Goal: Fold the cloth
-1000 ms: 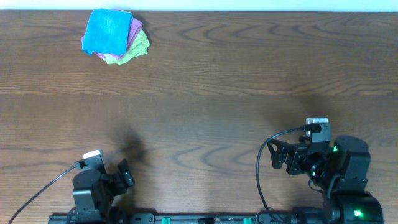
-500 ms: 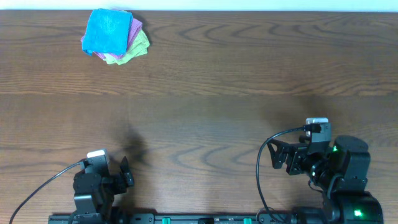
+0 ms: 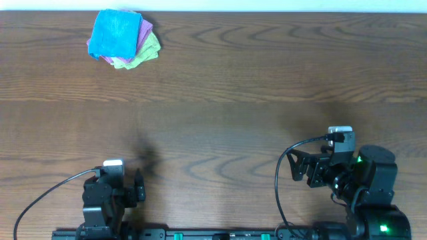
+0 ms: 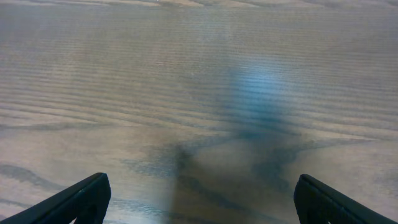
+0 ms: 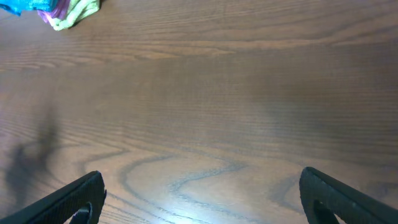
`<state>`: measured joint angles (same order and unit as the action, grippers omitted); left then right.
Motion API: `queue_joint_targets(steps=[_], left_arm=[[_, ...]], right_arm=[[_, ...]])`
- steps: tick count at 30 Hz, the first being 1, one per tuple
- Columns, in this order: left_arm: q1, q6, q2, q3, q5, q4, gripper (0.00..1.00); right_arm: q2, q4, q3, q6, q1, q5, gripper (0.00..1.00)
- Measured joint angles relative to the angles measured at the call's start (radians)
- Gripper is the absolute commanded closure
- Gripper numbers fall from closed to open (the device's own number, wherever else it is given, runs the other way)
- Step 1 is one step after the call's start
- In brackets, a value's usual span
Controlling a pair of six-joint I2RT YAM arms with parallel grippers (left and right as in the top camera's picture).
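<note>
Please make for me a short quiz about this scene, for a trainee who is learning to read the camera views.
1. True or false: the blue cloth lies on top of the purple cloth and the yellow-green cloth.
2. Where on the table is this pile? A: far left. B: centre. C: near right.
3. Fill in: the left tool and the right tool are both ____, holding nothing.
Key: 1 true; 2 A; 3 open.

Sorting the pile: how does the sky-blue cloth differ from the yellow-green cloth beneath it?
The sky-blue terry cloth lies on top, its whole face showing; the yellow-green cloth lies beneath, only edges peeking out. The yellow-green cloth's corner fans out askew of the sky-blue cloth. Both sit in one pile on the wooden table.
</note>
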<state>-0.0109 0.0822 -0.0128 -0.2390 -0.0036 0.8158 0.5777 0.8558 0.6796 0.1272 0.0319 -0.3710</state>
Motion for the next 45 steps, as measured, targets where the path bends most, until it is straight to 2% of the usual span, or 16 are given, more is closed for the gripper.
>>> queue_joint_targets(steps=[25,29,37,45], left_arm=[[0.000,0.024,0.000,0.001,0.000,-0.002,0.05],[0.000,0.024,0.000,0.002,0.000,-0.002,0.05],[0.000,0.024,0.001,0.002,0.000,-0.003,0.05],[0.000,0.024,0.002,0.002,0.000,-0.002,0.05]], right_arm=[[-0.036,0.011,-0.006,0.000,0.000,0.036,0.01],[-0.139,-0.031,-0.076,0.000,-0.005,0.135,0.01],[-0.375,-0.201,-0.376,0.000,-0.012,0.238,0.01],[-0.518,-0.226,-0.491,0.000,-0.013,0.298,0.01]])
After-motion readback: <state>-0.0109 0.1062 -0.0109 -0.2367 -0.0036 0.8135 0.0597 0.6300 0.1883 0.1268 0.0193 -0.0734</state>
